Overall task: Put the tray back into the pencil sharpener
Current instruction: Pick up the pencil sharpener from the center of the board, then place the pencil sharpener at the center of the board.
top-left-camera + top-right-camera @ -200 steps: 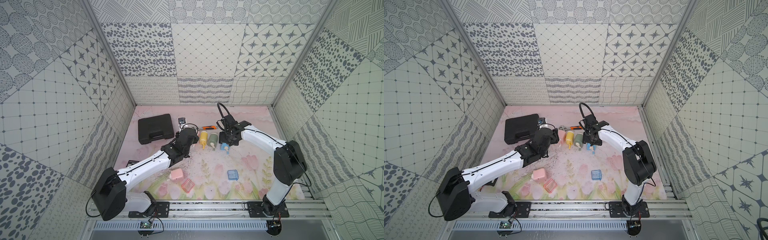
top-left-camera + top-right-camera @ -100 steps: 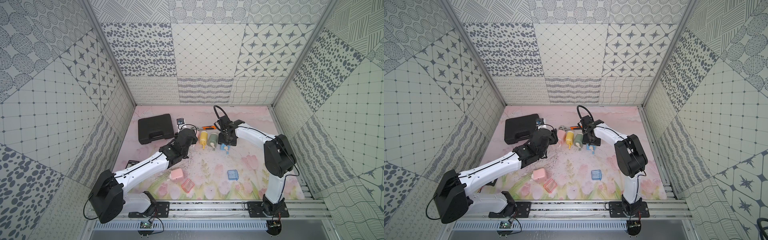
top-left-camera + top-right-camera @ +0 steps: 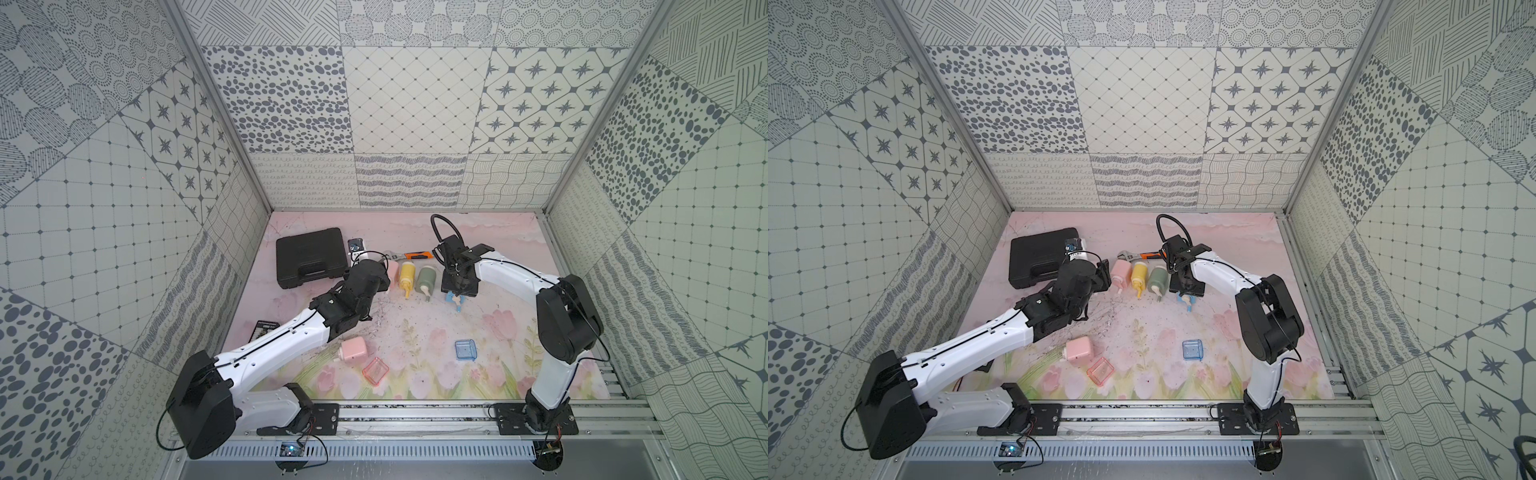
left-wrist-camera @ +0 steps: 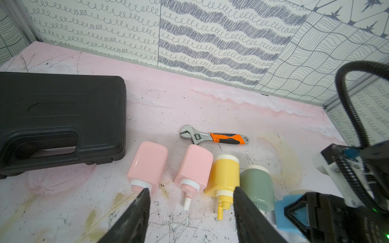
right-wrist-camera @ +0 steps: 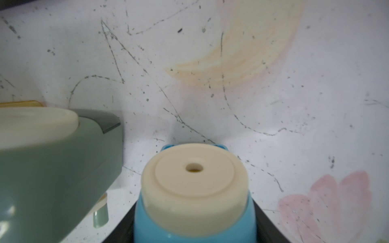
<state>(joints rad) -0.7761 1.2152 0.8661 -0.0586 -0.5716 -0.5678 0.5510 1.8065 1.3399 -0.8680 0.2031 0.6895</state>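
Observation:
A blue pencil sharpener [image 3: 455, 298] with a cream cap [image 5: 193, 178] lies on the mat at the right end of a row of sharpeners. My right gripper [image 5: 193, 231] comes down over it, its black fingers pressed to both blue sides. A clear blue tray [image 3: 465, 349] lies apart near the front, also seen in the top view [image 3: 1192, 349]. A clear pink tray [image 3: 375, 370] lies beside a loose pink sharpener [image 3: 353, 349]. My left gripper [image 4: 190, 193] hovers open over bare mat before the row, holding nothing.
The row holds two pink sharpeners [image 4: 147, 166], a yellow one [image 3: 407, 274] and a green one [image 3: 427, 279], the green close beside the blue. A black case [image 3: 311, 255] lies at the back left, an orange-handled wrench [image 4: 212, 136] behind the row, and a dark card [image 3: 264, 326] by the left wall.
The right arm's elbow swung inward, then back out, while its gripper stayed at the blue sharpener and its jaws narrowed. The left arm barely moved.

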